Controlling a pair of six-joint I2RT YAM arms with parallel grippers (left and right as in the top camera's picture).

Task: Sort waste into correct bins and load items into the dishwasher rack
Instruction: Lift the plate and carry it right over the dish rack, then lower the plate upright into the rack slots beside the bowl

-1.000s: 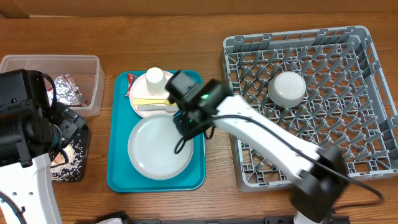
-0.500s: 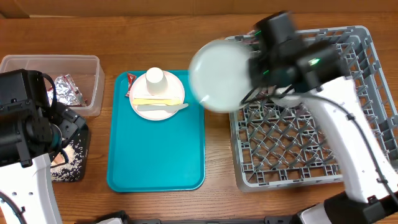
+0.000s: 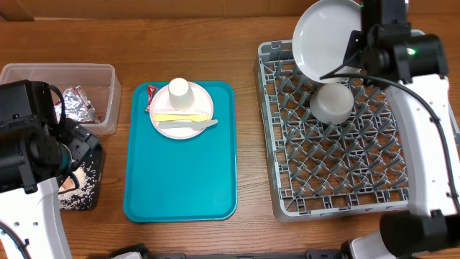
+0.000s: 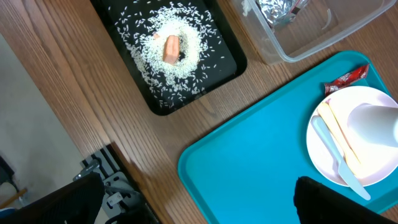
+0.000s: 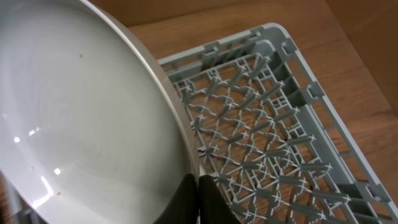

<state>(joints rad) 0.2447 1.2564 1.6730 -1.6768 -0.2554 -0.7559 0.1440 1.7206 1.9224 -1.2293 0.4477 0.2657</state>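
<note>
**Grey plate gripped over rack; left fingers empty**

My right fingers [image 5: 205,200] are clamped on the rim of the round grey plate [image 5: 81,112]. It is held tilted above a corner of the dishwasher rack [image 5: 267,130]. The white bowl [image 3: 332,102] sits in the rack just beside them.

My left fingers [image 4: 329,202] are spread apart with nothing between them. Off to one side of them lies the teal tray [image 4: 249,168], carrying the pinkish-white plate [image 4: 373,173] with the cup [image 4: 373,121] and utensils [image 4: 339,149]. On the tabletop [image 4: 74,106], the black tray [image 4: 231,59] holds rice [image 4: 186,65] and the orange cube [image 4: 171,48]. The clear tub [image 4: 323,31] holds foil [image 4: 280,7].
</note>
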